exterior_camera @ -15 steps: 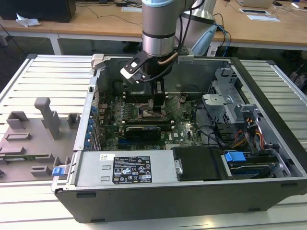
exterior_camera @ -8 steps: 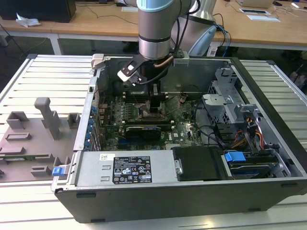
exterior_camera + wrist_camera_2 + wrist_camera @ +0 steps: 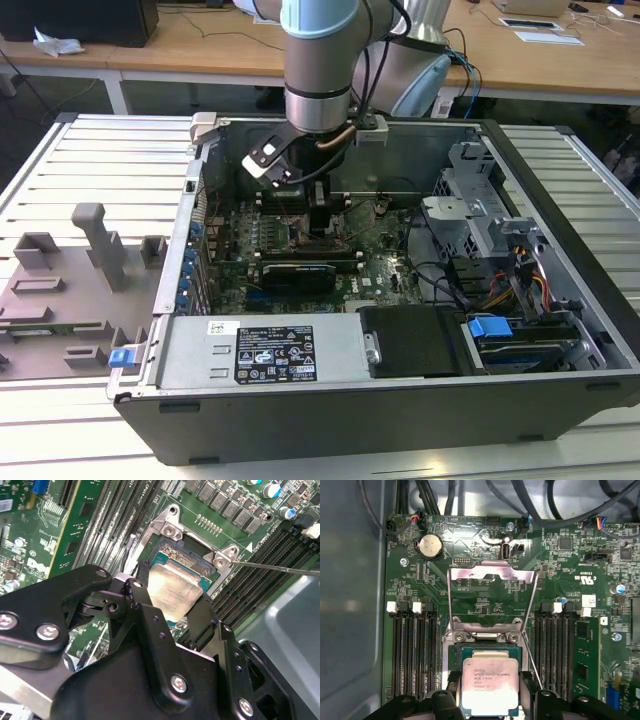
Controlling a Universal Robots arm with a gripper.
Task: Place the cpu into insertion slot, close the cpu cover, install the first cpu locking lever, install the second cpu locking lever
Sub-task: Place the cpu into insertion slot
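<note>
Reaching straight down into the open computer case, the arm is held upright over the motherboard. The cpu is clamped between the fingers of the gripper, over the socket, whose bed is partly hidden beneath it. Beyond, the cpu cover is swung open.

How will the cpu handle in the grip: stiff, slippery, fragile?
Probably stiff: the cpu is a flat plate with a metal top. Its smooth, shiny lid may be slippery. Gripped by thin edges in the gripper, it could tilt.
</note>
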